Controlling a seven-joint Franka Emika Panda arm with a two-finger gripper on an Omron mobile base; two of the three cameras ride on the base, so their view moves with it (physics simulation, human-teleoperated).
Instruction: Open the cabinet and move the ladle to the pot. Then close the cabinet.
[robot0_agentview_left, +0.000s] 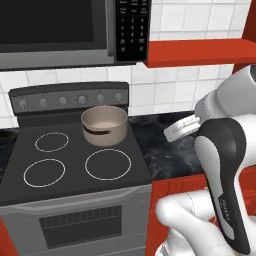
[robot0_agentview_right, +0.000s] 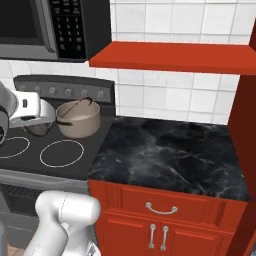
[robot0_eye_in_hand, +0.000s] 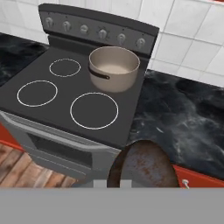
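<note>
The pot (robot0_agentview_left: 104, 125) (robot0_agentview_right: 79, 119) (robot0_eye_in_hand: 114, 68) stands upright on the stove's back right burner, and its inside looks bare. My gripper (robot0_agentview_left: 176, 131) (robot0_agentview_right: 41, 123) hovers in front of the pot, level with its rim and apart from it. It is shut on the ladle (robot0_eye_in_hand: 141, 164) (robot0_agentview_right: 37, 129), whose rounded rusty-dark bowl hangs under the hand; the handle is in view. The red cabinet's underside (robot0_agentview_left: 200, 52) (robot0_agentview_right: 170, 57) runs above the counter. Its doors are out of frame.
The black stove top (robot0_agentview_left: 75, 150) (robot0_eye_in_hand: 65, 94) has three free burner rings. A microwave (robot0_agentview_left: 60, 30) hangs over it. A dark marble counter (robot0_agentview_right: 170, 155) (robot0_eye_in_hand: 188, 118) stretches right to a tall red panel (robot0_agentview_right: 246, 140). Red drawers (robot0_agentview_right: 160, 207) sit under the counter.
</note>
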